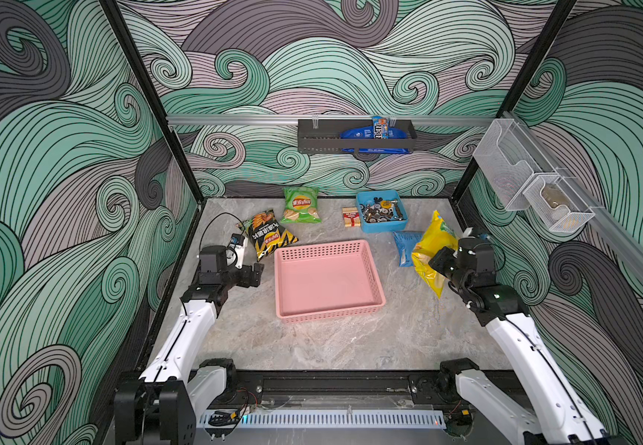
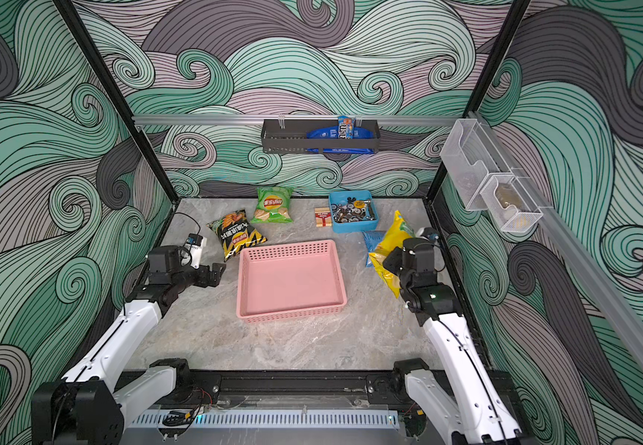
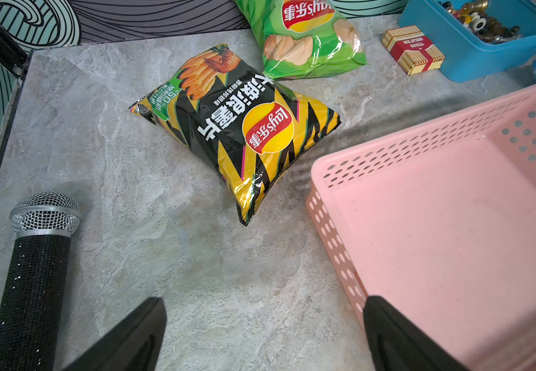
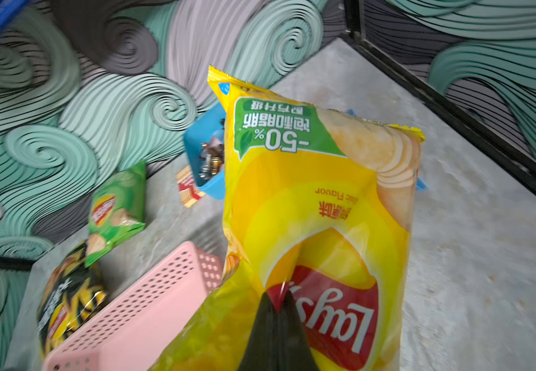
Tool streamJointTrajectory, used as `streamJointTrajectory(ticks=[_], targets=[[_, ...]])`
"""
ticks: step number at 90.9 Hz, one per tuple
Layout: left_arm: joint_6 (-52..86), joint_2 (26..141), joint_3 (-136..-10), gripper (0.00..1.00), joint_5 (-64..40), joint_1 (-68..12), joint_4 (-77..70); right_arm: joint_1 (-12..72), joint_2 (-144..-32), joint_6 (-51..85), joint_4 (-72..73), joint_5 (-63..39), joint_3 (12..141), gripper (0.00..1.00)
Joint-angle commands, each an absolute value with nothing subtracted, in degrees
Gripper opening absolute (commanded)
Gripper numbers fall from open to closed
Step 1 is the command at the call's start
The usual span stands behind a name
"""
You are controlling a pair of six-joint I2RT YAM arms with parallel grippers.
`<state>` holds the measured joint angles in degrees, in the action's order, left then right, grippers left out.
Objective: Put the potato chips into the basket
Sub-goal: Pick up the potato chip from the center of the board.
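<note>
- My right gripper [image 4: 276, 294] is clamped hard on the yellow bag [image 4: 308, 199]. On the wrist cam the two black fingers [image 4: 269, 324] are pressed together with a fold of foil pinched between them, right at the edge of the red Lay's logo.
- The rest of that bag runs away from the fingertips, printed face toward the camera and puffy past the pinch.
- In both top views the yellow bag stands on end, tilted, on the right side of the table [image 1: 312, 346]. It's beside the basket [image 1: 327, 281], not over it. I can't tell whether its lower corner touches the tabletop.
- The blue bag [image 1: 404, 246] lies flat between the yellow one and the basket's far right corner, partly hidden by the yellow bag.
- My left gripper [image 3: 265, 302] is spread wide and grasping nothing. One finger is over bare table, the other over the basket's near corner.
- The black bag [image 3: 244, 135] lies flat ahead of those fingertips, well apart from them, with one corner just beside the basket's perforated wall.
- The green bag [image 3: 305, 38] sits behind the black one, right up against its far edge.
- So all four bags are outside the basket.
- A microphone [image 3: 40, 257] lies on the table beside the left fingers.
- The blue tub [image 1: 381, 228] of metal bits and the red-and-cream box [image 1: 350, 217] sit side by side near the back wall.
</note>
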<state>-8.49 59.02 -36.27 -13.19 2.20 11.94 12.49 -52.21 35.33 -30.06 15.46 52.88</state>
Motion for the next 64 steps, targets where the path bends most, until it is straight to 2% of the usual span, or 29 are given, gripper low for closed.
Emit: streamJointTrajectory(ticks=[1,16,28,64], targets=[[-9.14,59.0,-35.98,0.98,-14.62,2.79,11.61,23.12,-55.93,30.84,-29.19,17.32,57.52,0.0],[-9.23,58.76,-36.03,0.99,-15.79,2.81,11.85,39.33,-64.81,27.6,-27.15,18.89,61.35,0.0],[-9.31,58.62,-35.99,0.98,-17.02,2.8,12.06,47.64,-72.21,25.71,-24.15,18.85,61.92,0.0],[-9.42,59.2,-36.03,0.99,-16.96,2.79,12.15,48.27,-83.42,24.57,-15.71,20.86,57.56,0.0]])
